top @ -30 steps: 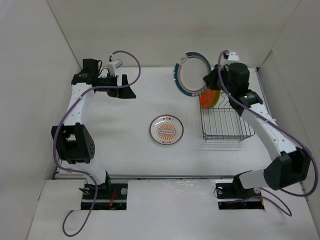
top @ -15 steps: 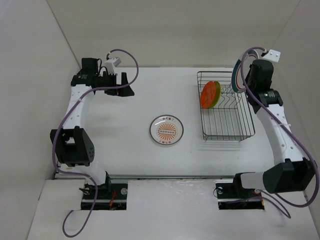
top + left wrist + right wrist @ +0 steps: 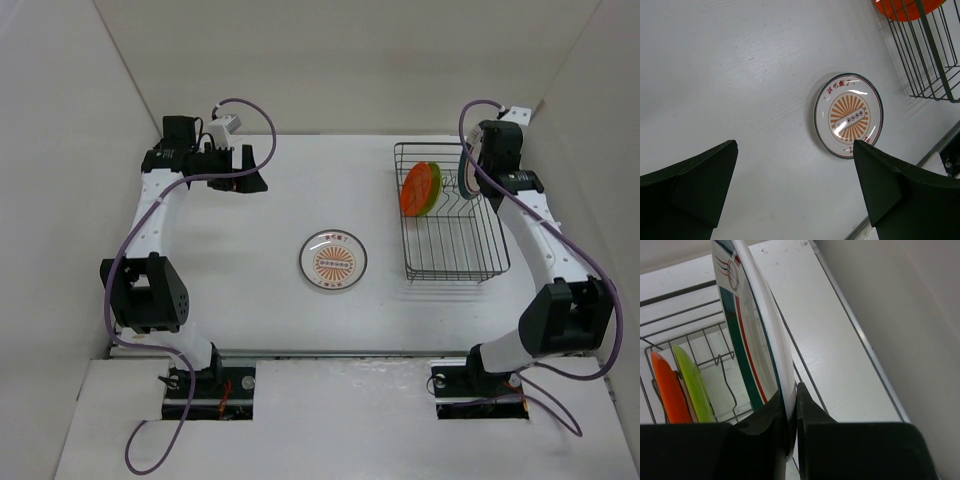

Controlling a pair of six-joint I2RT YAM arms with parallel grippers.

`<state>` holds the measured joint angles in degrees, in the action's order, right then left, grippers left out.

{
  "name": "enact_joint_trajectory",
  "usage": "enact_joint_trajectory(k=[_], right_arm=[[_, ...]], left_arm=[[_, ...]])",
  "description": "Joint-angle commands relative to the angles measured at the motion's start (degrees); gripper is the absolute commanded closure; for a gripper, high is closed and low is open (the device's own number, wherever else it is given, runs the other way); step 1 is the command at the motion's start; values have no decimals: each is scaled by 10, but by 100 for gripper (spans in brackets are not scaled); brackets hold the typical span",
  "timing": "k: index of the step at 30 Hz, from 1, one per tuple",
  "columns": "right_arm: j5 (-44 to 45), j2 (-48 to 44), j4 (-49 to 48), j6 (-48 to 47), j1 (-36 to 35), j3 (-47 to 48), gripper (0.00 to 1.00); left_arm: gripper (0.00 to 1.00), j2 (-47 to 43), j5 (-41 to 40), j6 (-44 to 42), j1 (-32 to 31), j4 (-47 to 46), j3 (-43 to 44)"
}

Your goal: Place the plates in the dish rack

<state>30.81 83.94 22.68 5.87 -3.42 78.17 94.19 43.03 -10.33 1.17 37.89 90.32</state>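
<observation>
White, green-and-red-rimmed plate (image 3: 747, 340) is hanging on edge, clamped in the right hand (image 3: 790, 407) over the dish rack (image 3: 455, 277) by the right edge of the tabletop (image 3: 300, 200), parallel to the orange plate (image 3: 667, 390) and lime plate (image 3: 692, 385) slotted just leftward. The left hand (image 3: 795, 150) is hovering, spread apart, near the far left corner.

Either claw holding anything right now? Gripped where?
Right claw pinches the green-and-red-rimmed white plate by its rim, with the plate on edge. Left claw is open and empty.
</observation>
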Motion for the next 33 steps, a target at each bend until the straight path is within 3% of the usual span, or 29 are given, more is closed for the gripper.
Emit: enact_joint_trajectory(k=[1,24,27,28,29,31,33], right_arm=[[-12,1,-48,-9,3,26,100],[-15,60,-37,-9,-13,10,100],[-15,66,-32,-9,-13,10,95],[-15,66,-32,-9,-18,10,88],[-15,66,-32,-9,-19,10,70],[-15,66,-26,-9,-19,10,68],[-8,66,-21,-4,-19,21,56]], left_arm=[[0,-31,8,-2,-2,-12,-9],[0,-31,8,-7,-2,-7,-14],[0,-31,8,-7,-2,-7,-14],[0,-31,8,-7,-2,-7,-14],[0,-25,8,-13,-2,-7,-14],[0,-20,-2,-13,-2,-7,-20],[0,-5,-7,-20,-2,-7,-20]])
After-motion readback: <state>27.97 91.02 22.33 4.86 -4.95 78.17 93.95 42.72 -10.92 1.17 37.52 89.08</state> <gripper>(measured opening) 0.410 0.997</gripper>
